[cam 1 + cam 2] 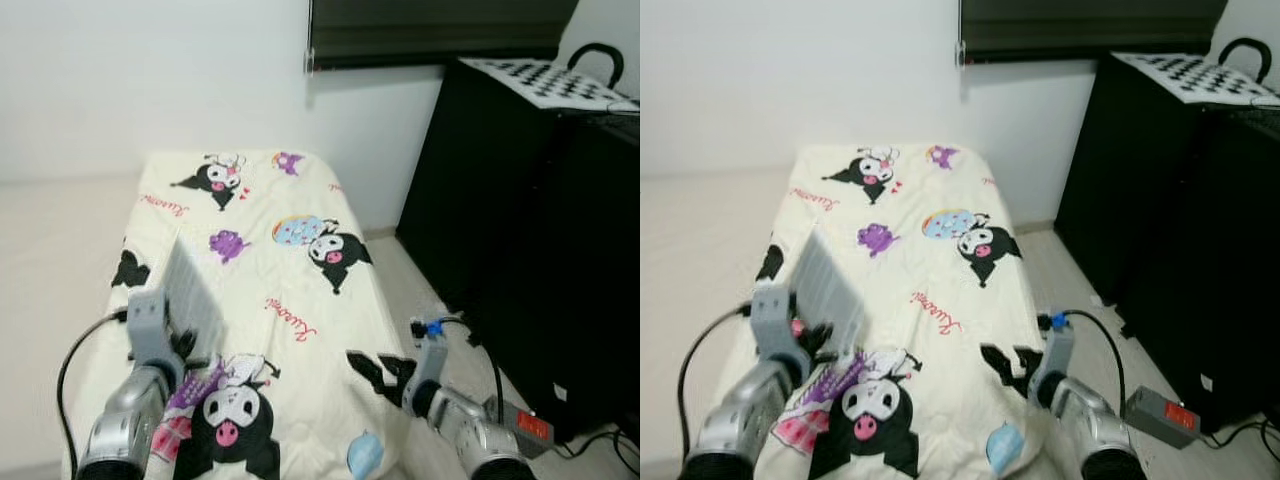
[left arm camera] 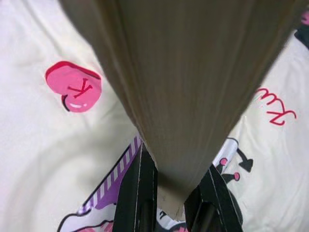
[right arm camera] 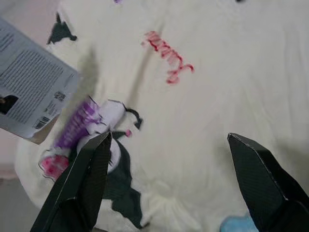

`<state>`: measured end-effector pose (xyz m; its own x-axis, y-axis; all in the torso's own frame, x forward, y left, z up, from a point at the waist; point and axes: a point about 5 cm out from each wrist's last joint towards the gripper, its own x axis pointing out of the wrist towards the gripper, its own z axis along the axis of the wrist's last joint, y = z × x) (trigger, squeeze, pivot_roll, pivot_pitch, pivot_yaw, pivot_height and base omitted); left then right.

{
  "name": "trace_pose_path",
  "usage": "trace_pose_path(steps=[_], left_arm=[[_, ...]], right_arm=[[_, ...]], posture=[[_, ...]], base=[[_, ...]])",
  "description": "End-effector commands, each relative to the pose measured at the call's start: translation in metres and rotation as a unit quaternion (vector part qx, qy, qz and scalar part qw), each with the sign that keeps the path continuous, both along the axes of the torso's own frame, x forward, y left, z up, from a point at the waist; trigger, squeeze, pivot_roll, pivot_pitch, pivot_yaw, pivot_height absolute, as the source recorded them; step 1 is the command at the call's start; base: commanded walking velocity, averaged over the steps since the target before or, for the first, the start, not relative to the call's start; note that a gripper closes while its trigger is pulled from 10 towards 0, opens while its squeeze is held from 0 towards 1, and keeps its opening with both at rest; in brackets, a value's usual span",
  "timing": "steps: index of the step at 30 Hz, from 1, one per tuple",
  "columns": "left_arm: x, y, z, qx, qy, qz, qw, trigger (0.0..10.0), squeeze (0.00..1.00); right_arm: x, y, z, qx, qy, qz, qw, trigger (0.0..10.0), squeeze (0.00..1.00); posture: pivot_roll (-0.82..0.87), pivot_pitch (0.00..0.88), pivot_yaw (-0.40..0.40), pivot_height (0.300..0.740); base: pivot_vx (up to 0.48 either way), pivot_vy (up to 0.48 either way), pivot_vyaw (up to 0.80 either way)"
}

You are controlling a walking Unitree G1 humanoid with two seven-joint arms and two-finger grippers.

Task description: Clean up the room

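Observation:
A thin grey book (image 1: pixel 192 290) stands tilted on edge above the near left part of the bed (image 1: pixel 290 270), which has a cream sheet printed with cartoon figures. My left gripper (image 2: pixel 171 193) is shut on the book's lower edge; its page edges (image 2: pixel 193 72) loom close in the left wrist view. My right gripper (image 3: pixel 168 137) hangs open over the bed's near right side with nothing between its fingers. From there the book's printed back cover (image 3: pixel 29 92) shows off to one side.
A tall black cabinet (image 1: pixel 530 230) stands right of the bed, with a checkerboard sheet (image 1: pixel 545 80) on top. A grey box with a red label (image 1: pixel 525 425) and cables lie on the floor strip between them. A white wall is behind the bed.

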<state>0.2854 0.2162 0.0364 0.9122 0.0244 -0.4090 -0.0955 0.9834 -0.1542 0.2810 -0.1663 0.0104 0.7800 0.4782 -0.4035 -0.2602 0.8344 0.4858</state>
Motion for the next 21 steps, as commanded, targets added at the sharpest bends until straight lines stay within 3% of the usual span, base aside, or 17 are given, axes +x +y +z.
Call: trace_pose_path(steps=[1,2,4,6,8,10,11,12,14,16,20,21], left_arm=[[-0.005,0.009,-0.007,0.019,0.001,0.016,1.000,10.0,0.00],[-0.018,0.016,-0.024,0.024,0.033,0.036,0.998,10.0,0.00],[-0.018,0.016,-0.024,0.024,0.033,0.036,0.998,10.0,0.00],[-0.048,0.030,-0.054,0.025,0.098,0.082,0.991,10.0,0.00],[-0.048,0.030,-0.054,0.025,0.098,0.082,0.991,10.0,0.00],[-0.074,0.041,-0.075,0.038,0.152,0.113,0.981,10.0,0.00],[-0.074,0.041,-0.075,0.038,0.152,0.113,0.981,10.0,0.00],[-0.086,0.043,-0.084,0.050,0.179,0.114,0.976,10.0,0.00],[-0.094,0.045,-0.091,0.063,0.196,0.113,0.972,10.0,0.00],[-0.118,0.047,-0.106,0.079,0.242,0.114,0.960,10.0,0.00],[-0.126,0.047,-0.110,0.081,0.254,0.116,0.957,10.0,0.00],[-0.130,0.049,-0.111,0.068,0.252,0.131,0.957,10.0,0.00]], right_arm=[[-0.014,-0.008,-0.018,-0.029,0.032,-0.021,0.999,10.0,0.00],[-0.027,-0.015,-0.032,-0.047,0.061,-0.038,0.996,10.0,0.00],[-0.027,-0.015,-0.032,-0.047,0.061,-0.038,0.996,10.0,0.00],[-0.053,-0.026,-0.054,-0.074,0.111,-0.063,0.989,10.0,0.00],[-0.053,-0.026,-0.054,-0.074,0.111,-0.063,0.989,10.0,0.00],[-0.067,-0.036,-0.064,-0.112,0.130,-0.077,0.982,10.0,0.00],[-0.067,-0.036,-0.064,-0.112,0.130,-0.077,0.982,10.0,0.00],[-0.072,-0.039,-0.068,-0.124,0.140,-0.078,0.979,10.0,0.00],[-0.075,-0.042,-0.070,-0.124,0.142,-0.083,0.978,10.0,0.00],[-0.073,-0.040,-0.070,-0.116,0.134,-0.081,0.981,10.0,0.00],[-0.071,-0.039,-0.069,-0.113,0.126,-0.080,0.982,10.0,0.00],[-0.062,-0.036,-0.062,-0.095,0.102,-0.082,0.987,10.0,0.00]], posture=[[-0.03,0.000,-0.052,0.727],[-0.03,0.000,-0.052,0.732],[-0.03,0.000,-0.052,0.732],[-0.03,0.000,-0.057,0.740],[-0.03,0.000,-0.057,0.740],[-0.03,0.000,-0.059,0.740],[-0.03,0.000,-0.059,0.740],[-0.03,0.000,-0.057,0.740],[-0.03,0.000,-0.057,0.740],[-0.03,0.000,-0.047,0.740],[-0.03,0.000,-0.047,0.740],[-0.03,0.000,-0.047,0.740]], base=[[0.000,0.000,0.00],[0.000,0.000,0.00],[0.000,0.000,0.00],[0.000,0.000,0.00],[0.000,0.000,0.00],[0.000,0.000,0.00],[0.000,0.000,0.00],[0.000,0.000,0.00],[0.000,0.000,0.00],[0.000,0.000,0.77],[0.000,0.000,0.77],[0.000,0.000,0.77]])
